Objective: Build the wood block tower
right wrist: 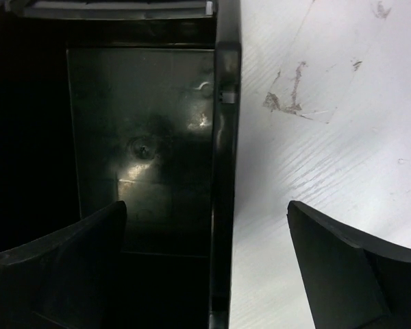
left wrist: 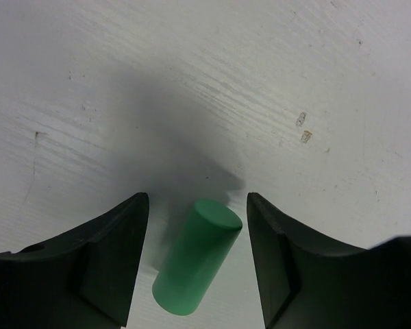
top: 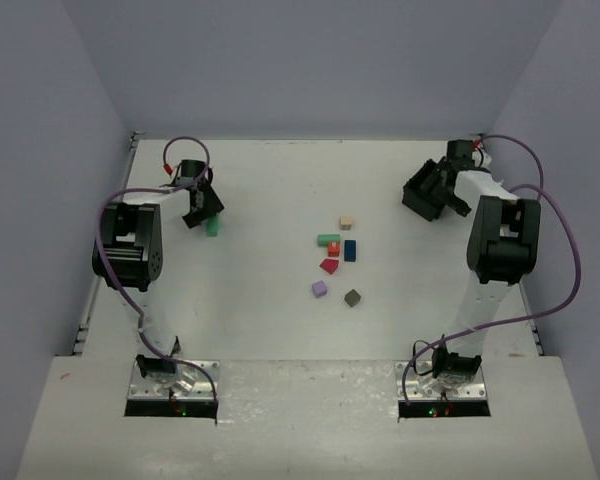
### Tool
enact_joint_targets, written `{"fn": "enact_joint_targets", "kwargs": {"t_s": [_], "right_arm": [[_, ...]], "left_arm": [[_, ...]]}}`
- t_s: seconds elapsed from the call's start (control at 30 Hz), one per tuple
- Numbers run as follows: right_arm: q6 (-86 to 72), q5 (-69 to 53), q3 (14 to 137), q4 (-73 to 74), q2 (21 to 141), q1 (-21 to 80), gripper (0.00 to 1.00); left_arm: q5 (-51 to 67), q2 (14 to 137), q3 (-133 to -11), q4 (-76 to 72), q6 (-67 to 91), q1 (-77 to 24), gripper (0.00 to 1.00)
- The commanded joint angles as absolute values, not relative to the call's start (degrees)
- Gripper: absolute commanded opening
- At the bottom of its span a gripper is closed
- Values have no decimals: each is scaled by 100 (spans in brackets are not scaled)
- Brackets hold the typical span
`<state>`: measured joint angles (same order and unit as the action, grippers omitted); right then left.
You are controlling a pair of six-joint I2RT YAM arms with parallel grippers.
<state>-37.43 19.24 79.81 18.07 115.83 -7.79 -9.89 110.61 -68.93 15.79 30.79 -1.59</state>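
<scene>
You have not begun the tower, as far as the pictures show: I see no piece that clearly stands on another one. In the top view the wood blocks lie loose on the middle of the table (top: pixel 270 180). There is a tan block (top: pixel 346 222) at the far side, then a green block (top: pixel 328 240) with a small orange-red block (top: pixel 333 249) against it or just beside it; I cannot tell which. Next to these are a blue block (top: pixel 350 250) and a red block (top: pixel 329 266), and nearer to the arms a purple block (top: pixel 319 289) and a dark block (top: pixel 353 297).

One more piece, a green cylinder (left wrist: pixel 195 260), lies on its side well apart from this group, toward the left. Your left gripper (left wrist: pixel 196 200) is over it with the fingers apart and the cylinder between them. Neither finger seems to press on it, so I judge that the grasp is not made.

Your right gripper (right wrist: pixel 205 205) has its fingers apart too, one on each side of the wall of the black bin (right wrist: pixel 225 137), and it holds nothing.

So nearly everything is left for you: take the cylinder, choose a base, and stack every piece
</scene>
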Motion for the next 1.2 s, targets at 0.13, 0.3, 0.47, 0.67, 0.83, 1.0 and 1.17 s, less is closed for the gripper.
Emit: {"fn": "enact_joint_targets", "kwargs": {"t_s": [0.13, 0.3, 0.47, 0.67, 0.83, 1.0, 1.17], "right_arm": [[-3397, 1206, 7772, 1496, 10488, -785, 99], [-3193, 782, 7075, 1072, 9739, -668, 99], [-2989, 752, 6249, 643, 8793, -266, 99], [-2778, 835, 5548, 394, 7958, 322, 99], [-2782, 769, 5017, 400, 7465, 621, 99], [-2751, 639, 4416, 535, 6950, 718, 99], [-2924, 530, 3808, 592, 6308, 742, 99]], "left_arm": [[-871, 10969, -6728, 1656, 3050, -324, 57], [-878, 10995, -6697, 1644, 3033, -412, 57], [-918, 10947, -6623, 1622, 3037, -509, 57], [-984, 10901, -6511, 1606, 3050, -611, 57], [-1033, 10836, -6402, 1560, 3063, -717, 57], [-1000, 10777, -6260, 1493, 3111, -791, 57], [-1083, 10784, -6210, 1447, 3111, -903, 57]]}}
